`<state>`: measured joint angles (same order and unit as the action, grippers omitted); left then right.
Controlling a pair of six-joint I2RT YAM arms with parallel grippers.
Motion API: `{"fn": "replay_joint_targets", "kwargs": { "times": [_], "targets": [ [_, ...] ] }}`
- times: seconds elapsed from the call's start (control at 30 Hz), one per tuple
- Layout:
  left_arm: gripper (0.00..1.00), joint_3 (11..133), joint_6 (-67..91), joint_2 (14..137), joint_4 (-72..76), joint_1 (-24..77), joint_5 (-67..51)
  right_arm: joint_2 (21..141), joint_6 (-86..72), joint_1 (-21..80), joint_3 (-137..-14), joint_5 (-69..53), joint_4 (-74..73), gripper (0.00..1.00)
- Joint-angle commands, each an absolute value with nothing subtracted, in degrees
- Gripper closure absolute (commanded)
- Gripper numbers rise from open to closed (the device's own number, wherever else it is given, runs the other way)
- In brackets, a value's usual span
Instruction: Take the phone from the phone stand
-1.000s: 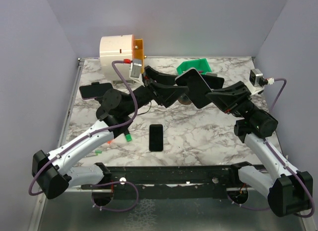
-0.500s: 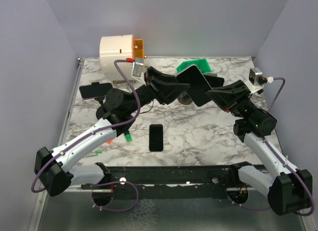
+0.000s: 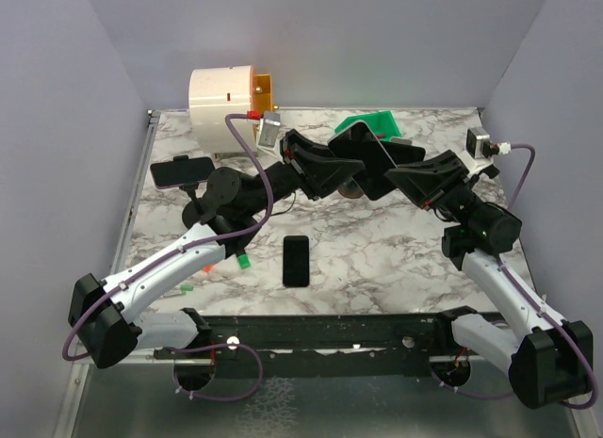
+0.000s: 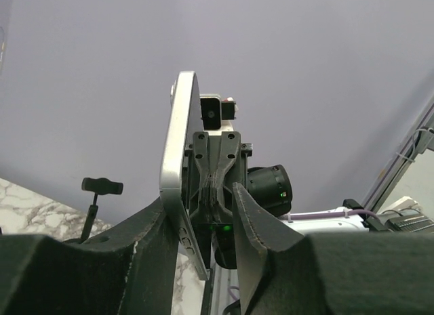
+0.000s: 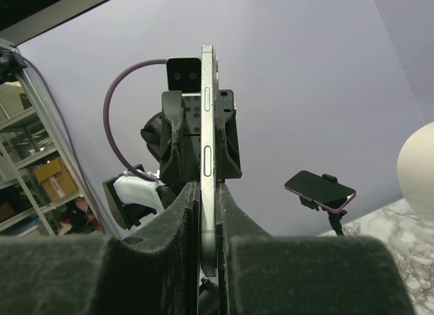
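One phone (image 5: 208,145): right claw (image 5: 209,200) pinches, left claw (image 4: 201,206) straddles.

Marbled table (image 3: 396,259). From its middle, a black phone (image 3: 296,261) lies flat at 6 o'clock, a white drum (image 3: 221,99) sits at 11, a green tray (image 3: 369,127) at 1, a stand (image 5: 331,208) at 9, and small green bits (image 3: 243,261) at 8
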<state>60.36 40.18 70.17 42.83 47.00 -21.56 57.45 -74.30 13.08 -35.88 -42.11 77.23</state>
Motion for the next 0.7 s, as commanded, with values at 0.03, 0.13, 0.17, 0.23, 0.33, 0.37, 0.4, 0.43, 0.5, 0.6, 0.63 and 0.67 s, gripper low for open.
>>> {"fn": "replay_joint_targets", "kwargs": {
  "times": [0.03,0.13,0.17,0.23,0.33,0.37,0.4,0.43,0.5,0.6,0.63,0.67],
  "targets": [
    [0.68,61.96,39.76,69.85,44.56,47.29,-23.0,56.95,-73.08,13.62,-35.55,-39.45,77.96,1.0],
    [0.76,62.05,40.21,69.82,44.72,47.36,-23.05,57.04,-73.05,13.79,-35.36,-39.55,78.17,1.0],
    [0.78,62.01,40.29,69.86,44.8,47.37,-23.09,57.12,-73.12,13.84,-35.29,-39.55,78.28,1.0],
    [0.83,61.96,40.34,69.92,44.98,47.37,-23.14,57.17,-73.29,13.97,-35.18,-39.64,78.55,1.0],
    [0.91,61.82,40.34,69.92,45.13,47.37,-23.09,57.1,-73.33,14.14,-35.22,-39.86,78.58,1.0],
    [0.94,61.77,40.34,70.03,45.17,47.38,-23.06,56.97,-73.38,14.15,-35.22,-39.94,78.53,1.0],
    [0.98,61.78,40.34,69.98,45.24,47.37,-23.07,56.89,-73.27,14.15,-35.23,-40.09,78.38,1.0],
    [1.0,61.69,40.28,70.01,45.26,47.37,-22.96,56.78,-72.66,14.15,-35.29,-40.22,77.65,1.0],
    [1.0,61.34,39.79,69.76,45.35,47.38,-22.4,56.14,-71.55,14.15,-35.33,-40.47,75.11,0.99],
    [1.0,59.92,38.91,69.17,45.35,47.42,-20.46,54.9,-70.26,14.15,-35.4,-40.63,71.49,0.76],
    [1.0,59.58,38.79,69.03,45.35,47.38,-20.1,54.65,-69.95,14.15,-35.44,-40.94,70.77,0.62],
    [1.0,59.37,38.74,69.01,45.35,47.37,-19.97,54.4,-69.59,14.16,-35.62,-41.21,70.0,0.51]
  ]
}}
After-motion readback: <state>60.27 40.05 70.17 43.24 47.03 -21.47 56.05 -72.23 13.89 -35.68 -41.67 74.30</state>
